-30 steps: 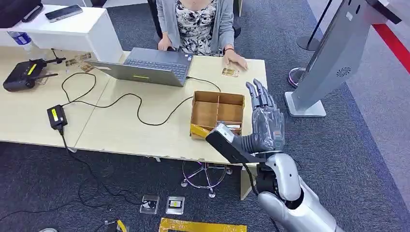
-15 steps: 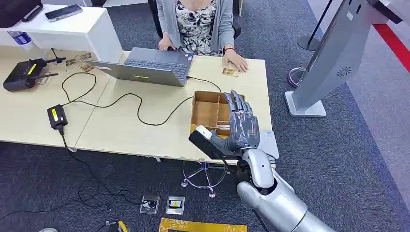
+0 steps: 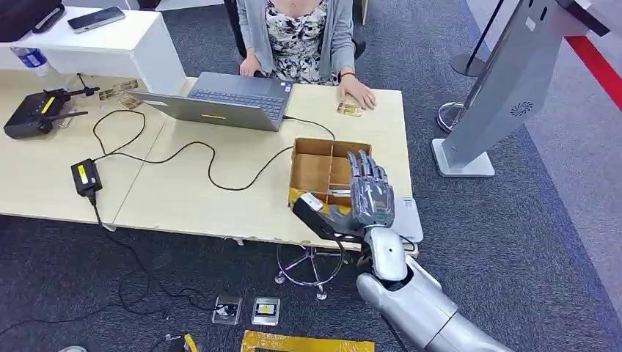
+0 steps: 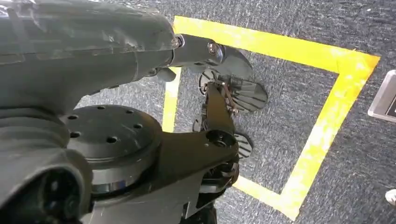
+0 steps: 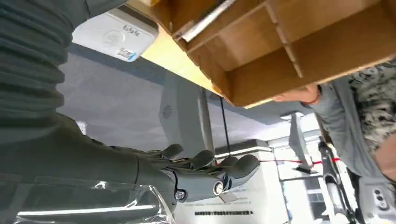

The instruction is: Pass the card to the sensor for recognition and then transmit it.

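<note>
Right hand, fingers spread and empty, above the cardboard box holding the card. The card is likely thin, stiff, light and slippery; pinch it by an exposed edge.

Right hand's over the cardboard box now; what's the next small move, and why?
Probably lower the right hand into the near right compartment of the divided cardboard box toward the cards lying there. The hand hovers open-fingered above it holding nothing, so no card can go to the white sensor beside the box yet.
</note>
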